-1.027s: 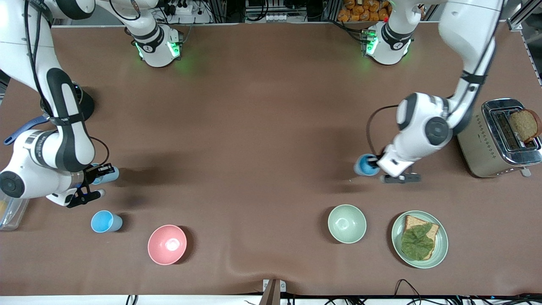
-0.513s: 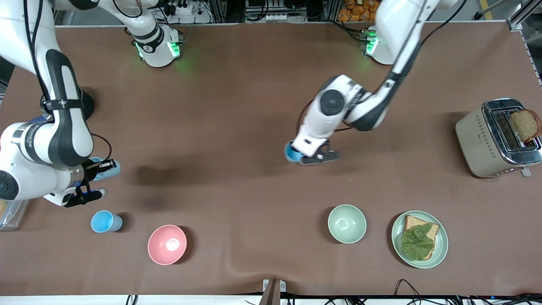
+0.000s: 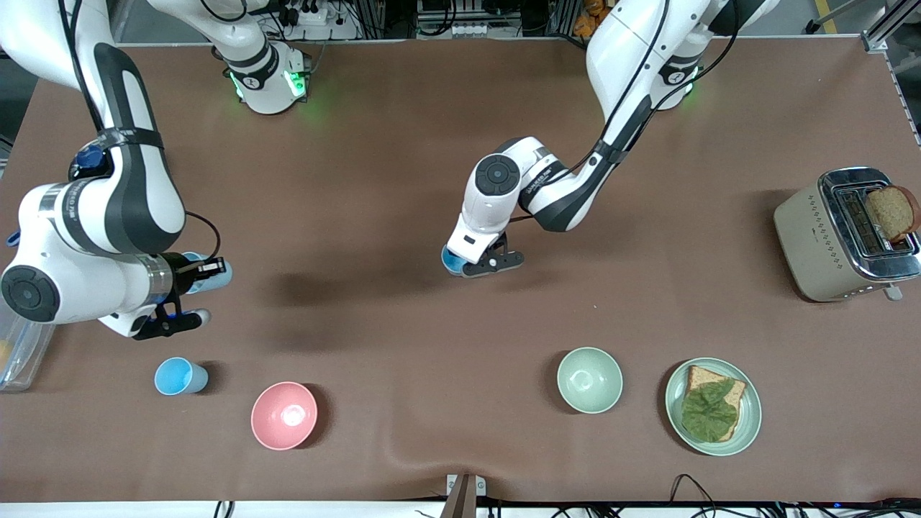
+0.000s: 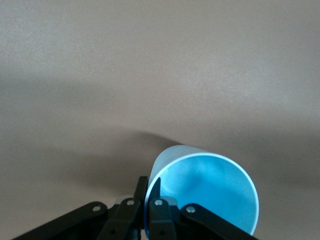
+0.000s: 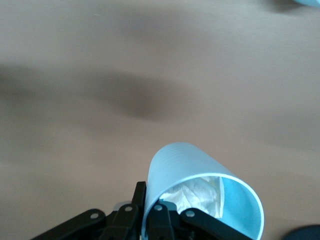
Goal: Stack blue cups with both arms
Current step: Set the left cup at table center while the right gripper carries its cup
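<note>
My left gripper (image 3: 469, 265) is shut on the rim of a light-blue cup (image 3: 451, 261) and holds it over the middle of the table. In the left wrist view the fingers (image 4: 159, 200) pinch the wall of this cup (image 4: 210, 192), which is empty. My right gripper (image 3: 201, 273) is shut on the rim of a second blue cup (image 3: 218, 276) over the right arm's end of the table. In the right wrist view this cup (image 5: 192, 172) has something white and crumpled inside. A third blue cup (image 3: 180, 376) stands on the table, nearer to the front camera.
A pink bowl (image 3: 283, 415) and a pale green bowl (image 3: 589, 379) stand near the front edge. A green plate (image 3: 748, 424) with bread and lettuce stands beside the green bowl. A toaster (image 3: 806, 237) holds a bread slice at the left arm's end. A clear container (image 3: 18, 352) sits at the right arm's end.
The left arm has carried its cup from beside the toaster to over the table's middle. The right arm has moved its cup a little toward the middle.
</note>
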Controlling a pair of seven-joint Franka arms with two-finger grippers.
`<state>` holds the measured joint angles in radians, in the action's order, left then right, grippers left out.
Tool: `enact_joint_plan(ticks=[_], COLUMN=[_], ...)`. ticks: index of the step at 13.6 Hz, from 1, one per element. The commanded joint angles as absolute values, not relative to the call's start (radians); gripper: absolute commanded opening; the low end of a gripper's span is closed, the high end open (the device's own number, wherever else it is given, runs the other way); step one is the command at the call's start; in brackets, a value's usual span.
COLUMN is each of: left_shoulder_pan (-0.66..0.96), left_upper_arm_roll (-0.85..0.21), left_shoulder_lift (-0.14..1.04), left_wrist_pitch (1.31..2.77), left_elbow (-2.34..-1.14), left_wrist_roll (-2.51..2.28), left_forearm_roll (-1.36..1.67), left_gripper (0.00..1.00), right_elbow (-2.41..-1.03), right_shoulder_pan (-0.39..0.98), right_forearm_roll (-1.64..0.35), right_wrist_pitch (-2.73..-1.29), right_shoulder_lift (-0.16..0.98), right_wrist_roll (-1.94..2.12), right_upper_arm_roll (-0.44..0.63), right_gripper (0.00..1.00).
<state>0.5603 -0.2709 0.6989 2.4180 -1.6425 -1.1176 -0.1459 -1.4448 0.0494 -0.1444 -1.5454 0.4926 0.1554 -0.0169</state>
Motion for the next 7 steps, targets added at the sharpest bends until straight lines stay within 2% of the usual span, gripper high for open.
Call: enact_joint_plan(ticks=[1,2,3,5,7], left_shoulder_pan=[0.583,0.577,0.574,0.568,0.534], left_upper_arm_roll=[-0.253,-0.253,-0.252,-0.252,-0.253], left_shoulder_lift=[0.701,0.696,0.692,0.670,0.597], left_wrist_pitch=[2.416,2.415,2.410,2.396,2.334], left_elbow=[-1.621,-1.623,-1.623,-1.623,-1.623], left_wrist_roll=[-1.170,-1.175,-1.183,-1.186,-1.187], left_forearm_roll=[-0.187,-0.195,-0.195,-0.195,-0.189], left_gripper=[0.10,0.86,1.00,1.00,1.00], right_elbow=[-1.427,-1.425,-1.424,-1.413,-1.411], right_shoulder_pan=[0.072,0.095,0.124,0.175,0.195], right_forearm_roll=[-0.209,-0.209,-0.209,-0.204,-0.209], right_wrist_pitch=[-1.509,-1.514,-1.516,-1.522,-1.523], right_shoulder_lift=[0.453,0.443,0.440,0.430,0.428], right_wrist_roll=[0.092,0.054,0.032,-0.024,-0.089], right_upper_arm_roll=[-0.060,-0.069,-0.071,-0.066,-0.067], right_gripper=[0.00,0.00,0.00,0.00,0.00])
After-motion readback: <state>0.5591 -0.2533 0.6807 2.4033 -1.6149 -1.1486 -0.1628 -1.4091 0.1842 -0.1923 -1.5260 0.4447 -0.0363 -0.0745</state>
